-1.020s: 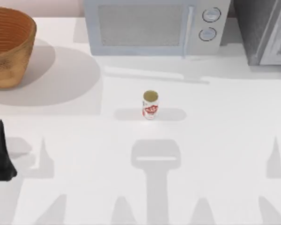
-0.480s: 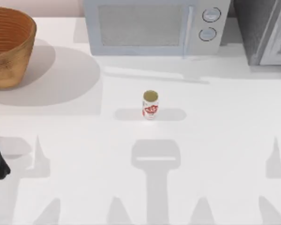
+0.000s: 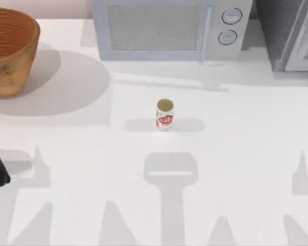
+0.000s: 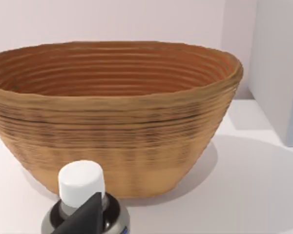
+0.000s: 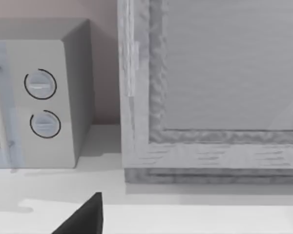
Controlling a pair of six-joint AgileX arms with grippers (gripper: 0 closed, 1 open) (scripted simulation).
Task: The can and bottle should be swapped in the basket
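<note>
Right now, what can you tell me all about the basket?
The basket is a big round bowl that looks like woven wicker, tan-brown outside with orange-brown ribs inside. It sits upright on the white table at the far left, beside the microwave. No contents show inside in the left wrist view. In that view a white-capped bottle stands in front of it; whether they touch, I cannot tell.

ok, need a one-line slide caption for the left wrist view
Left wrist view: white-capped bottle at the left gripper, on the near side of the woven basket.
</note>
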